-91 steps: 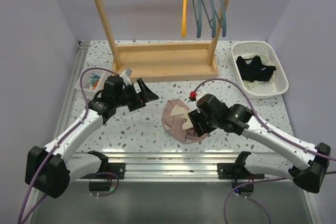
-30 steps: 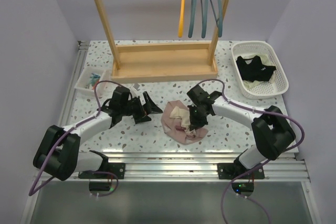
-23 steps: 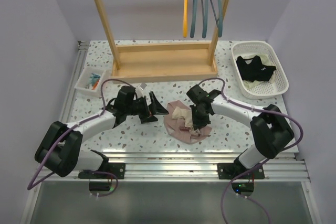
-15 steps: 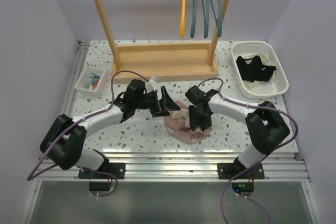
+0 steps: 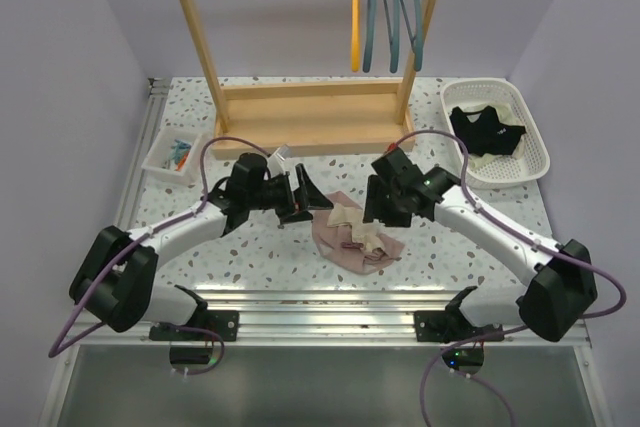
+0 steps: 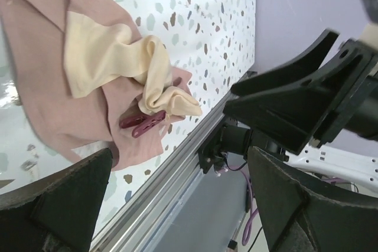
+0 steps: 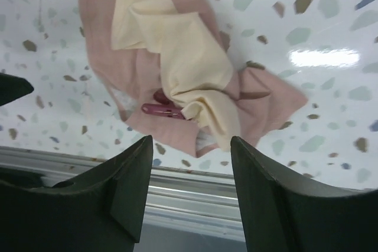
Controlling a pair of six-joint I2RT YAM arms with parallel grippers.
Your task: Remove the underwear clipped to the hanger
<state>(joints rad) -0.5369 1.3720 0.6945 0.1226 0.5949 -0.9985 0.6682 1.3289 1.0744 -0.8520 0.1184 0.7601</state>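
Over at 2 o'clock on the table (image 5: 250, 247), a white basket (image 5: 500, 176) is holding the black underwear (image 5: 485, 129), which is lying on top of a pale cloth (image 5: 488, 160). At 10 o'clock a small tray (image 5: 158, 165) is carrying a few orange and blue bits, too small to tell apart. The pink-mauve underwear (image 5: 340, 247) is lying crumpled near the middle of the table. A cream panel (image 7: 171, 45) is bunching across it, and a dark red clip (image 7: 160, 109) is showing beside that fold. The left gripper (image 5: 308, 202) is hovering at the garment's 10 o'clock side, jaws spread wide and gripping nothing. The right gripper (image 7: 190, 146) is hanging over its 2 o'clock side, jaws likewise apart and empty.
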